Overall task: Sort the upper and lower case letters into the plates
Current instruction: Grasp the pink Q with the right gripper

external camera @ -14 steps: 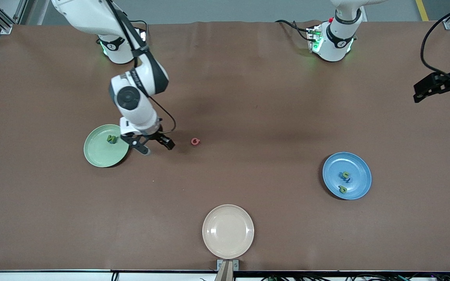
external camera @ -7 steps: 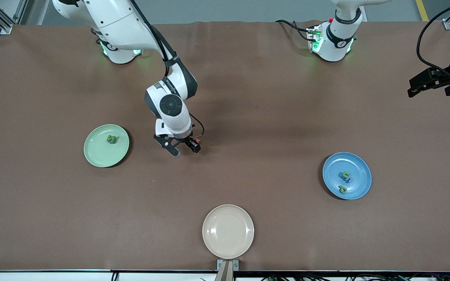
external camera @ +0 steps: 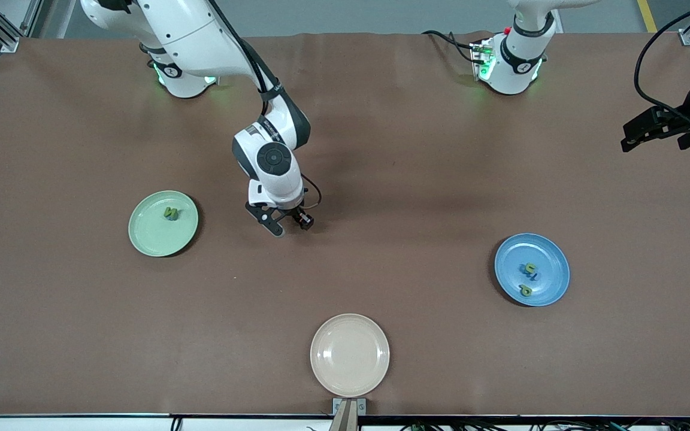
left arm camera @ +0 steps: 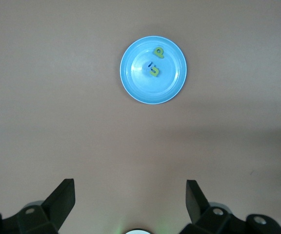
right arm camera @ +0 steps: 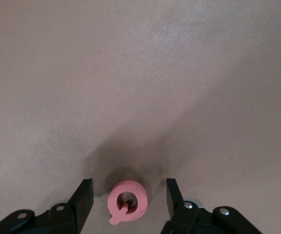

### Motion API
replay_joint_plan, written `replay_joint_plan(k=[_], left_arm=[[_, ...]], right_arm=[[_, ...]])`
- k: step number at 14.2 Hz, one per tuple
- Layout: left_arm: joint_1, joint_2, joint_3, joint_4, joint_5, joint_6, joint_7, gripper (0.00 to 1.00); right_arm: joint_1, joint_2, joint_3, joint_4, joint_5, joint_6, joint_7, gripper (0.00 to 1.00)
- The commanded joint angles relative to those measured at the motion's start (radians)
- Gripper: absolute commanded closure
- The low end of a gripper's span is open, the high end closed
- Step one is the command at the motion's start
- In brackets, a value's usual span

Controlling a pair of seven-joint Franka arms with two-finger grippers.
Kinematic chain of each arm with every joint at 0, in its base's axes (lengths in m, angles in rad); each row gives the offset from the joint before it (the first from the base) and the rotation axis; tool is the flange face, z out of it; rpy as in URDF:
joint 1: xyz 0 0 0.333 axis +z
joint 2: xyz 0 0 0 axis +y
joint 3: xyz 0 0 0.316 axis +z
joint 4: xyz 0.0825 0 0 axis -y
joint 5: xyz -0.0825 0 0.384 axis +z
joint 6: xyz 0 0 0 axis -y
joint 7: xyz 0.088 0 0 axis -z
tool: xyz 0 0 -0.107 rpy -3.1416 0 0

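A pink letter Q (right arm camera: 128, 201) lies flat on the brown table, between the fingers of my right gripper (right arm camera: 129, 185). The gripper is open, with a gap on each side of the letter. In the front view my right gripper (external camera: 291, 227) is down at the table, nearer the green plate than the blue one, and covers the letter. The mint green plate (external camera: 153, 238) holds one green letter (external camera: 170, 212). The sky blue plate (external camera: 553, 258) holds small green letters (external camera: 529, 267). My left gripper (external camera: 650, 129) waits open, high over its end of the table, looking down on the blue plate (left arm camera: 135, 83).
A cream-beige plate (external camera: 350, 355) sits near the table's front edge, nearer the front camera than the right gripper. Both arm bases (external camera: 510, 63) stand along the table's back edge.
My right arm swung from beside the green plate to the pink letter and came down round it, its jaws narrowing. The left gripper drifted slightly.
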Motion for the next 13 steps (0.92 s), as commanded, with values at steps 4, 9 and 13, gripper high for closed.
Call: replay_joint_plan(k=[4,9,13], left_arm=[[-0.006,-0.019,0.001,-0.029,0.000,0.042,-0.010,0.00],[-0.005,-0.017,0.001,-0.029,0.002,0.059,-0.010,0.00],[-0.005,-0.017,0.001,-0.029,0.002,0.058,-0.010,0.00]], right_arm=[[0.026,0.010,-0.006,0.012,0.005,0.000,0.030,0.44],[0.029,0.009,-0.008,0.009,0.006,-0.001,0.029,0.94],[-0.012,-0.027,-0.012,0.000,0.002,-0.070,-0.069,1.00]])
